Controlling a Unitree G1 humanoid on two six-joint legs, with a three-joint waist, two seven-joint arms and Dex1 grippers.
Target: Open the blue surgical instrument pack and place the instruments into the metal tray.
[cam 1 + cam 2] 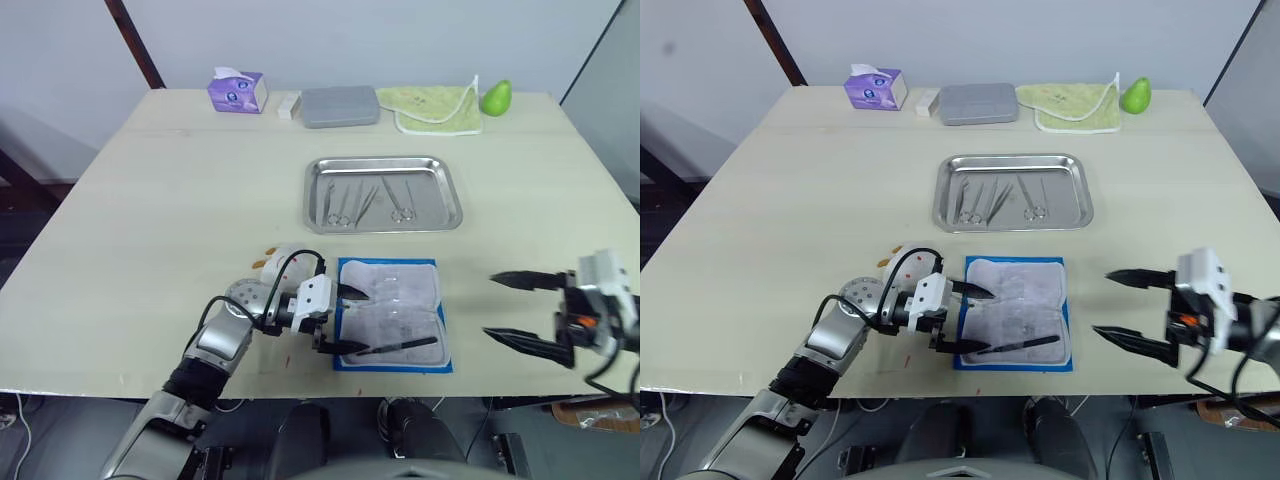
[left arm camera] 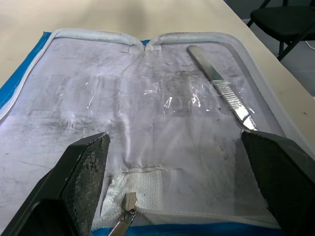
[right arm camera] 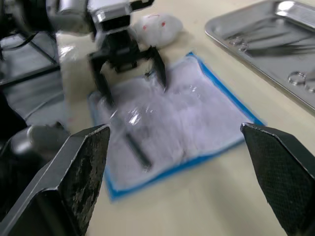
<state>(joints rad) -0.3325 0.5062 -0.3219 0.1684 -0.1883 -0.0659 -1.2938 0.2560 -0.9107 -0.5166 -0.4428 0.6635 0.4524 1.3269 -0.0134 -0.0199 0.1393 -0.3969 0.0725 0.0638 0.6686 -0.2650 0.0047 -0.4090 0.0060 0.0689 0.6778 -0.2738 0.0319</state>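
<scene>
— Nearest us, what lies on the desk?

— Close to the near edge lies the blue surgical instrument pack, spread open with its whitish clear inner face up and a blue border around it. One dark tool lies across its near part; in the left wrist view it looks like a flat-handled blade resting on the plastic.

— And the arms?

— From the left, the left gripper reaches over the pack's left edge, its fingers spread apart over the plastic and holding nothing. Off to the right of the pack, clear of it, the right gripper hovers at the near right of the desk with its fingers wide apart and empty.

— Where is the tray?

— Beyond the pack, toward the middle of the desk, sits the metal tray. Several of the instruments, scissors and forceps among them, lie inside it.

— Anything along the far edge?

— From left to right: a purple tissue box, a small white block, a grey rounded case, a pale green cloth and a green pear. Just left of the pack, behind the left wrist, lies a white crumpled thing with red marks.
</scene>
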